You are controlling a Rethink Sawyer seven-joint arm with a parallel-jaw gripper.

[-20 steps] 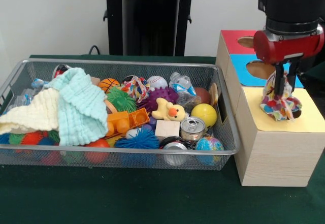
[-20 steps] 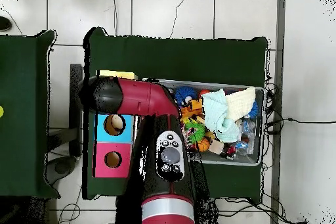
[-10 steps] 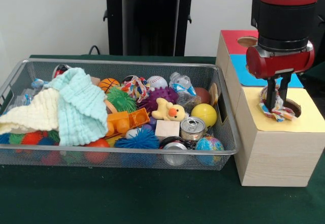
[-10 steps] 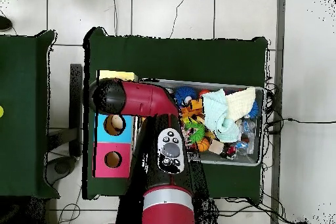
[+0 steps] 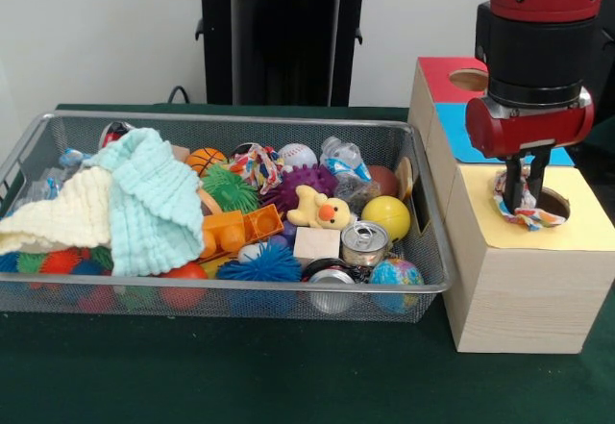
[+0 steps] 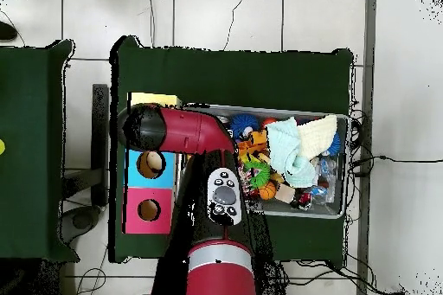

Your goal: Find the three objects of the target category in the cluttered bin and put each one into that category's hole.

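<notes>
Spotted fabric piece [image 5: 524, 211] sits at the mouth of the hole [image 5: 550, 203] in the yellow-topped box [image 5: 524, 280], bunched on the rim at the hole's 9 o'clock side, partly inside by our reading. We see the gripper [image 5: 524, 186] directly above it, the 2 fingers [image 5: 514, 182] set close together and reaching down into the ruffles — whether they pinch the cloth or merely stand in it we cannot tell.

We judge the piece very light, limp and compressible. It will not roll or break, but it can snag on a fingertip or drape over the hole's edge instead of dropping. The ruffled folds give plenty to pinch; the best hold is at the top of the bunch, near its middle, so the loose ends hang below.

The bin [image 5: 240, 294] lies at 9 o'clock from the box, packed. A second spotted piece [image 5: 258, 166] shows near the far wall, between the orange ball [image 5: 205, 160] and the baseball [image 5: 298, 156], beside the green spiky ball [image 5: 229, 189]. It rests on top and looks reachable from above. We cannot find a third piece — possibly under the mint cloth [image 5: 154, 198] or the cream cloth [image 5: 58, 217]; both are soft and liftable by an edge.

In the overhead view the arm [image 6: 177, 129] covers the yellow box, so the hole is hidden there.
</notes>
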